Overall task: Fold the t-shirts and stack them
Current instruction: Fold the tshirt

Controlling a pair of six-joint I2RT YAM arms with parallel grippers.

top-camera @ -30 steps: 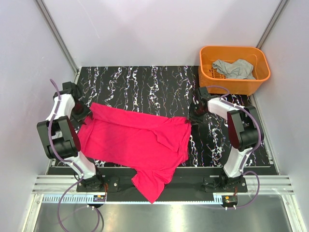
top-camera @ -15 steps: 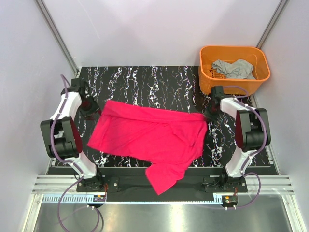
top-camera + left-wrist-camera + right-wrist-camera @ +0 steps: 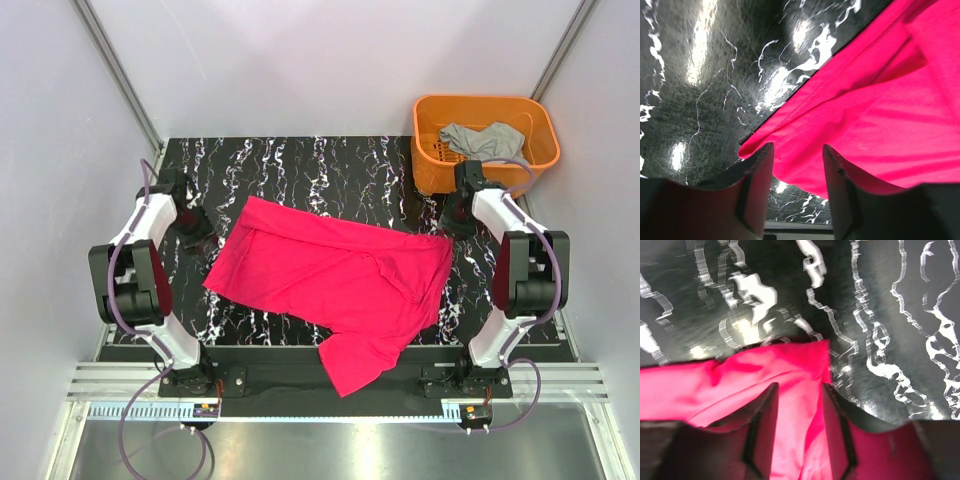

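A red t-shirt (image 3: 340, 275) lies spread and partly creased on the black marble table (image 3: 320, 165), one sleeve hanging over the near edge. My left gripper (image 3: 197, 232) is open beside the shirt's left edge. In the left wrist view, the red cloth (image 3: 880, 115) lies just beyond the open gripper (image 3: 797, 147). My right gripper (image 3: 455, 215) is open at the shirt's far right corner. In the right wrist view, that corner (image 3: 805, 360) lies between and ahead of the parted fingers of the gripper (image 3: 800, 386).
An orange basket (image 3: 480, 99) stands at the table's far right corner and holds a grey t-shirt (image 3: 485, 142). White walls close in the left, right and far sides. A metal rail runs along the near edge.
Both arms swept to the right, dragging the red shirt toward the table's middle and spreading it out. The left gripper now stands apart from the shirt's edge.
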